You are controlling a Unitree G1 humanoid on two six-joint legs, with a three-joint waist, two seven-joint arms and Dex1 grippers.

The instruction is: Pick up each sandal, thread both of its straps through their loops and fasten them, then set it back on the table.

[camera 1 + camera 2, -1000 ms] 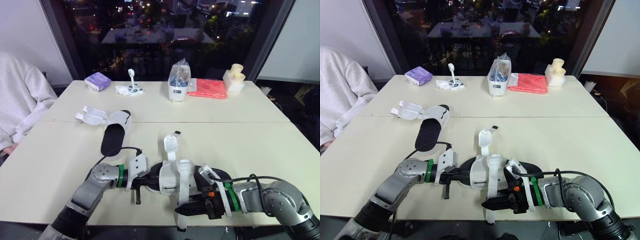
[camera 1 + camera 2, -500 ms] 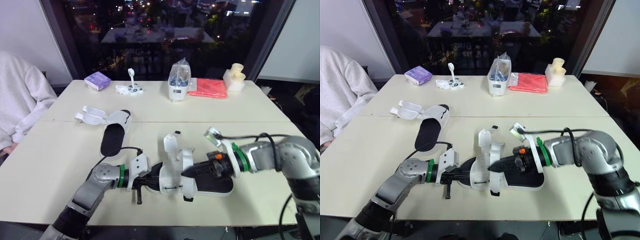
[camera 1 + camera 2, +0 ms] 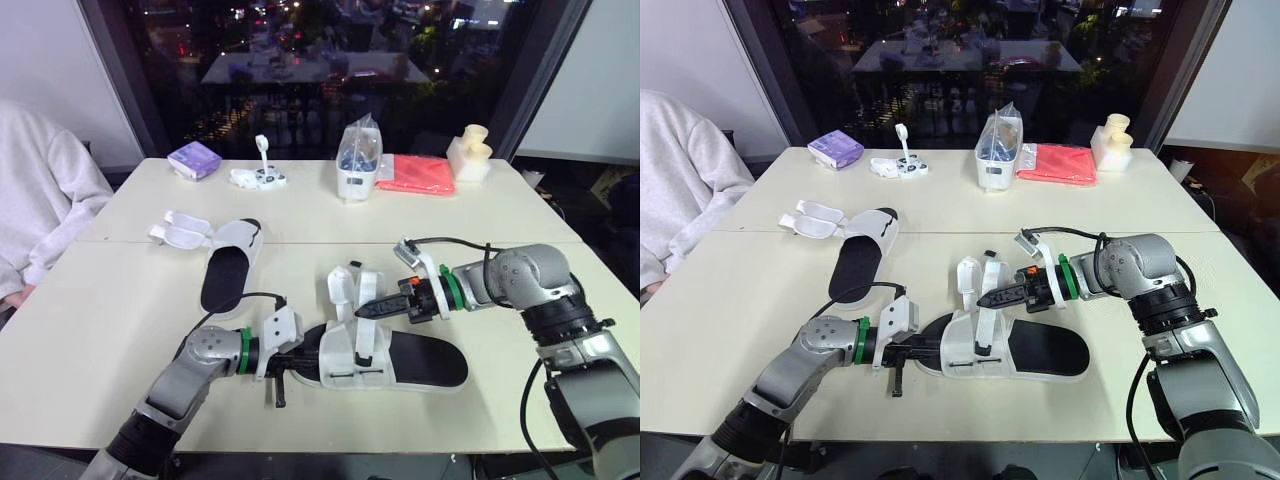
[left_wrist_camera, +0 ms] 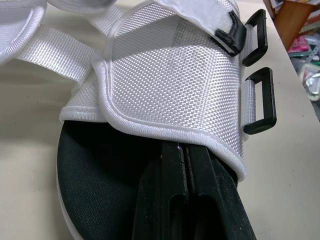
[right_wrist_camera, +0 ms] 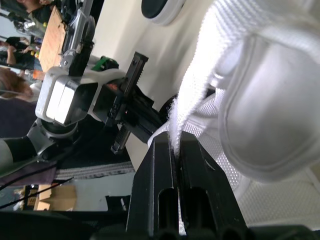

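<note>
A black-soled sandal with white straps lies near the table's front edge. My left gripper is shut on its toe end, its fingers clamped under the white upper. Two black loops sit at the upper's side. My right gripper hovers just above the sandal's middle, shut on a white strap that it holds lifted; the strap runs into the closed fingers. A second sandal lies at the left with its straps spread loose.
Along the table's far side stand a purple box, small white items, a clear bag on a white container, a red cloth and a white block. A person's white sleeve is at the left edge.
My right gripper has swung from the table's front edge up and over the sandal to its far side, carrying the strap with it. The left gripper kept its hold on the toe.
</note>
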